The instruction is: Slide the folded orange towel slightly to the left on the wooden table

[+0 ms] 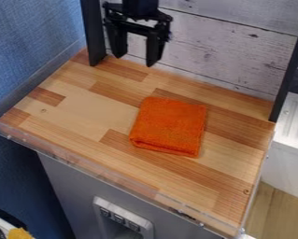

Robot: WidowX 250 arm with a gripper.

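Observation:
The black gripper [136, 57] hangs at the top of the view, left of centre, in front of the whitish plank backing. Its two fingers point down and stand apart with nothing between them. An orange cloth [169, 126], folded into a rough square, lies flat on the wooden tabletop [82, 121] near the middle. The cloth is below and to the right of the gripper, and the two do not touch.
Black upright posts [94, 30] [290, 70] flank the backing at left and right. A clear low rim [107, 173] runs along the table's front edge. Blue wall [29, 37] stands at the left; a white surface [288, 163] is at the right.

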